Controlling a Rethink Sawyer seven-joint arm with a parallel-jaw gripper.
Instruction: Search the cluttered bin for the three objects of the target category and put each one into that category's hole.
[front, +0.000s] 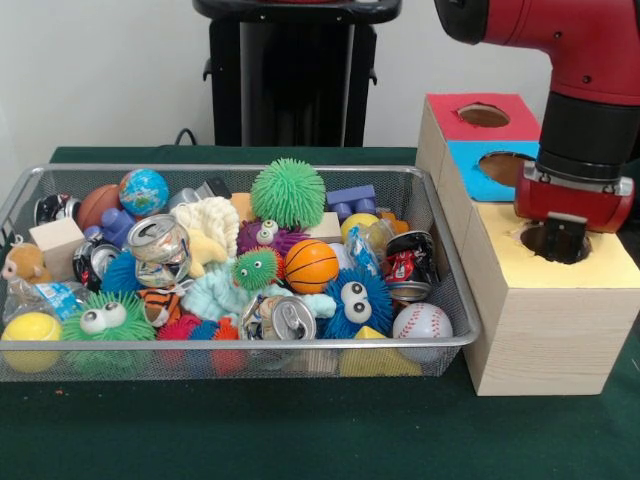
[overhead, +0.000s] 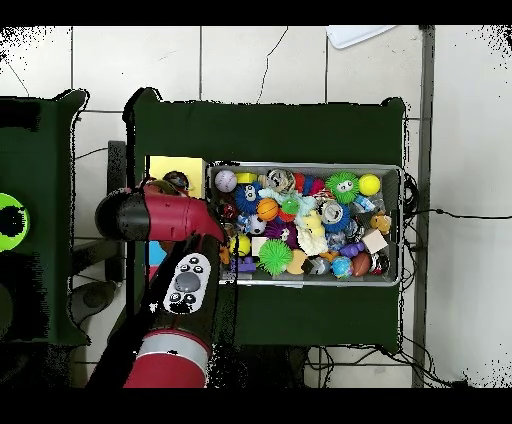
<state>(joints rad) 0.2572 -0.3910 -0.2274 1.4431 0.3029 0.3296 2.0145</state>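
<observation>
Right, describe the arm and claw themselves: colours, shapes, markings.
The arm has glossy red rounded shells joined by a black cylindrical wrist section. Below that sits a red band with a pale grey edge, then the claw, a dark, narrow piece. In the overhead view the arm is red with black joints, and one black link carries a light grey panel with dark round buttons.

One bin (front: 440, 215), three holes (front: 483, 115), several cans (front: 157, 240).

Front view: low, close, across table, facing robot pedestal at frame top. Overhead view: high, straight down, robot base at bottom. Shared: wire-mesh bin (front: 225, 345) (overhead: 395, 175), wooden box (front: 545, 335) (overhead: 175, 167).
</observation>
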